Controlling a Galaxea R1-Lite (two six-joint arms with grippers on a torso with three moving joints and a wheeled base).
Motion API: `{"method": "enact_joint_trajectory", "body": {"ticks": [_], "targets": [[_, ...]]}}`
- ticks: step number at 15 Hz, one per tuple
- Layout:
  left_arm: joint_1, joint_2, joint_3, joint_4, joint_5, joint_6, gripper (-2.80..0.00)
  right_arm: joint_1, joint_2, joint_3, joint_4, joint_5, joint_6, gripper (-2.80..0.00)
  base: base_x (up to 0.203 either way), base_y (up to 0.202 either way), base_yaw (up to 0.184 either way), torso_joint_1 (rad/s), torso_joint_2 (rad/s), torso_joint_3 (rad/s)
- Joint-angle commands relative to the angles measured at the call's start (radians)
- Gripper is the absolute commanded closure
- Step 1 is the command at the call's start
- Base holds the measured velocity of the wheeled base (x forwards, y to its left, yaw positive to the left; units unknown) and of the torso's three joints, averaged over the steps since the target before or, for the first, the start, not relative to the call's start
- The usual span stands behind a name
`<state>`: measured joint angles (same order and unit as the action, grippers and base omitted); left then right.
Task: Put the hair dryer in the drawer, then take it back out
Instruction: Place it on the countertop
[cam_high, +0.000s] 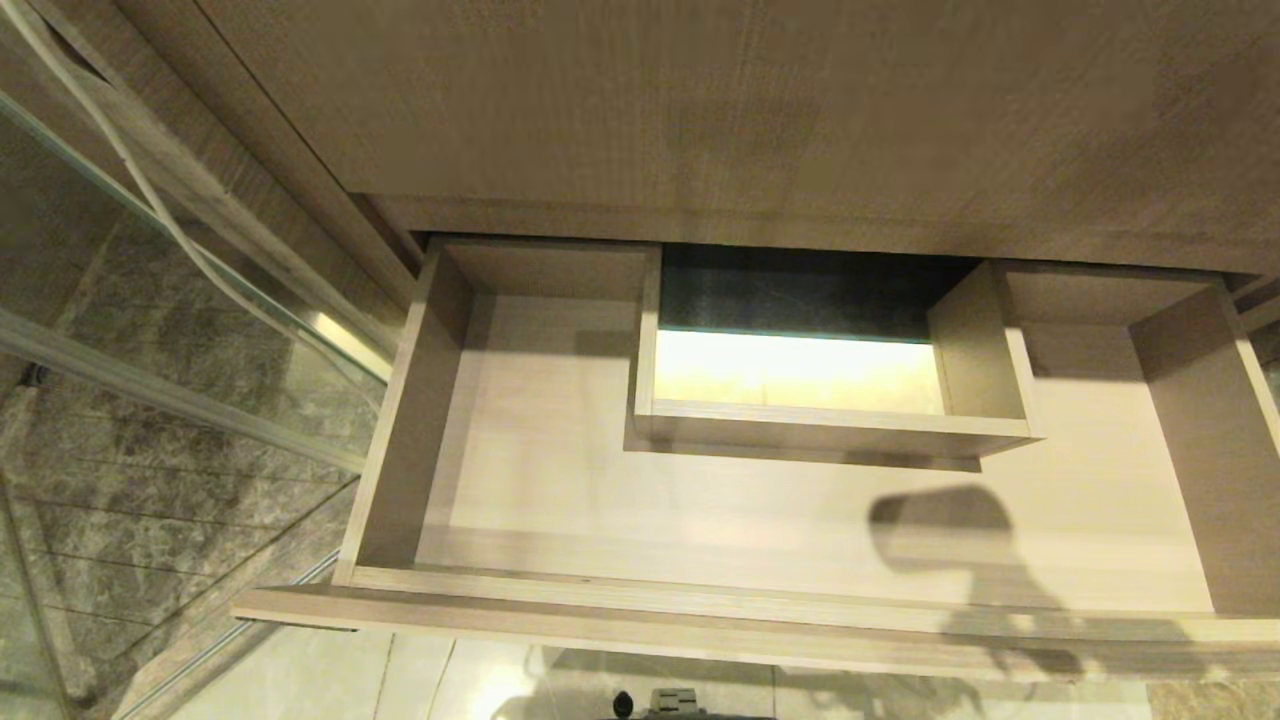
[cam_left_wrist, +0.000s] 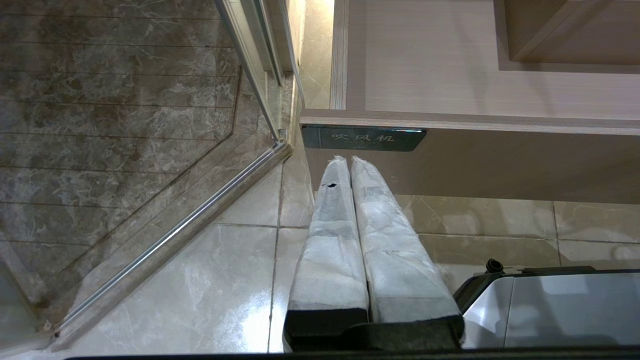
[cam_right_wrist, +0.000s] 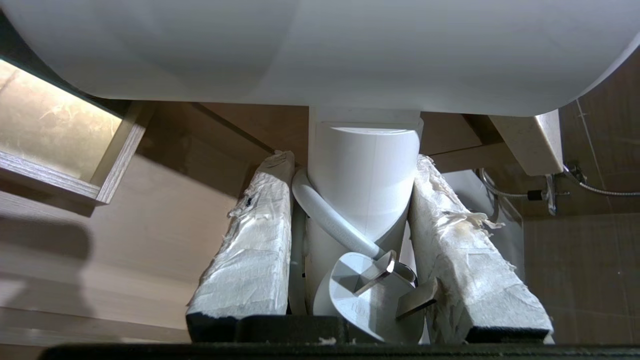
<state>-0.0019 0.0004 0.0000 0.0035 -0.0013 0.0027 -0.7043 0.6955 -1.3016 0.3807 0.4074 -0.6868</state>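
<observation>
Drawer (cam_high: 520, 470) open over marble floor (cam_left_wrist: 210, 280), right pincer (cam_right_wrist: 350, 165) clamped on hair dryer (cam_right_wrist: 365, 170), left pincer (cam_left_wrist: 348, 162) together.

drawer (cam_left_wrist: 480, 165) label (cam_left_wrist: 363, 138) reads 吹风机

At about nine o'clock stands a glass shower screen (cam_high: 150, 330) in a pale metal frame, with dark veined marble tiling (cam_high: 140, 500) behind it. A long thin white cable (cam_high: 130, 170) trails down across the glass from eleven o'clock. At twelve o'clock a plain wood-grain panel (cam_high: 700, 100) fills the upper scene. Towards six o'clock lies glossy cream marble floor tile (cam_left_wrist: 200, 280), split by thin grout lines. Off at three o'clock, against brown wall tile (cam_right_wrist: 575, 270), a braided metal hose (cam_right_wrist: 600, 187) runs into a small chrome fitting (cam_right_wrist: 547, 192).
</observation>
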Motion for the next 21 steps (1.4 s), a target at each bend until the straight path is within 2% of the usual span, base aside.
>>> {"method": "enact_joint_trajectory", "body": {"ticks": [1,4,21], "targets": [[0.0,0.0,0.0,0.0,0.0,0.0,0.0,-0.001,0.002,0.019,-0.005,0.003,0.0,0.0,0.0,0.0,0.0,0.0,0.0,0.0],[0.0,0.0,0.001,0.0,0.0,-0.001,0.0,0.0,0.001,0.041,-0.092,0.005,0.007,0.0,0.0,0.0,0.0,0.013,-0.12,-0.07],[0.0,0.0,0.001,0.0,0.0,0.0,0.0,-0.001,-0.001,0.029,-0.121,0.004,0.023,0.0,0.0,0.0,0.0,0.219,-0.47,-0.264]]}}
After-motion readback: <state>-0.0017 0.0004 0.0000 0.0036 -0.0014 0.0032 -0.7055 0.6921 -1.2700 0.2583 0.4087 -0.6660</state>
